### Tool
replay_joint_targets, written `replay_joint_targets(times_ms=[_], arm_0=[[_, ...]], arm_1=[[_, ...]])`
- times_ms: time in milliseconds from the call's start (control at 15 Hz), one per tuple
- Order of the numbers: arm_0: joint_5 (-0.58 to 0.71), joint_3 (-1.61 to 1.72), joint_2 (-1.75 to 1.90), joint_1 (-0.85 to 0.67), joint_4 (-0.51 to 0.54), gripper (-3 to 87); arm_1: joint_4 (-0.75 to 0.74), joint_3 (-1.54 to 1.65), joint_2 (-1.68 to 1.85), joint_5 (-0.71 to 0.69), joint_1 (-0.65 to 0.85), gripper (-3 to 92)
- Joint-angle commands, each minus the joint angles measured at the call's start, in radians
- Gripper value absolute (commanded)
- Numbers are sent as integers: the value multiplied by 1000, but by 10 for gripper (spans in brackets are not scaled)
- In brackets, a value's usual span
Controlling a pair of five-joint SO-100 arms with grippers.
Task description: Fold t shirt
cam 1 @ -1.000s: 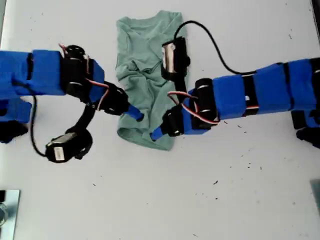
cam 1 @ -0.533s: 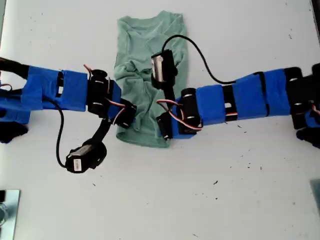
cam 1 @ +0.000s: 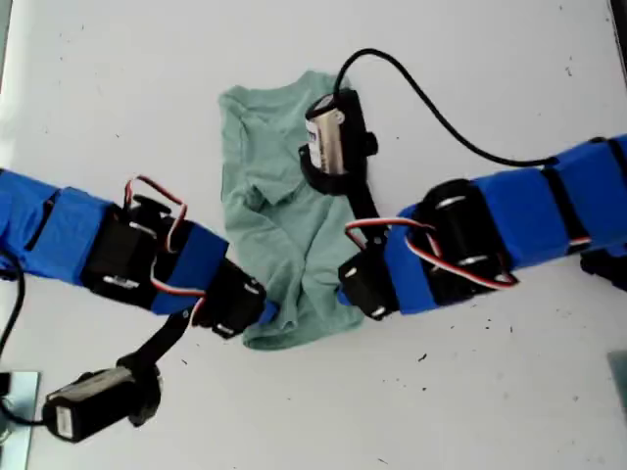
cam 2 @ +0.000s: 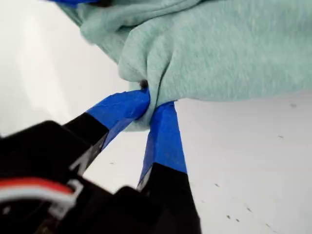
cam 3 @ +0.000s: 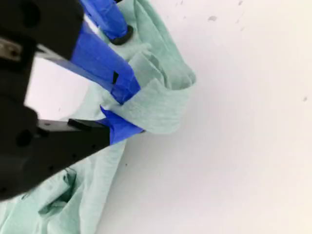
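Now my first gripper (cam 2: 151,105) and my second gripper (cam 3: 122,109) each pinch the t shirt (cam 1: 284,225) hem; the cloth has slid toward 6 o'clock, bunching, ready for folding over.

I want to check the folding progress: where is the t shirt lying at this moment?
In the exterior view the t shirt lies on the white table, near the middle, between the two blue arms, with both grippers pinching its lower edge.
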Motion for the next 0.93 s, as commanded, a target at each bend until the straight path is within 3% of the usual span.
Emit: replay_joint_targets(times_ms=[0,200,467,600,667,733,800,867], arm_0=[[-46,-51,86,61,-52,-1],[-57,52,218,-38,-41,-1],[190,241,425,-549,-43,-1],[268,235,394,-689,-54,-1],[268,233,397,-704,-52,-1],[268,233,422,-703,-48,55],[272,238,479,-693,-44,179],[259,261,561,-693,-44,233]], arm_1=[[-29,-8,107,12,-26,-5],[-124,41,114,-94,110,-5],[-253,95,104,-328,476,-5],[-316,117,61,-394,624,-5],[-327,114,57,-396,653,76],[-308,86,67,-410,672,299],[-282,74,120,-416,695,289],[-284,112,222,-414,729,245]])
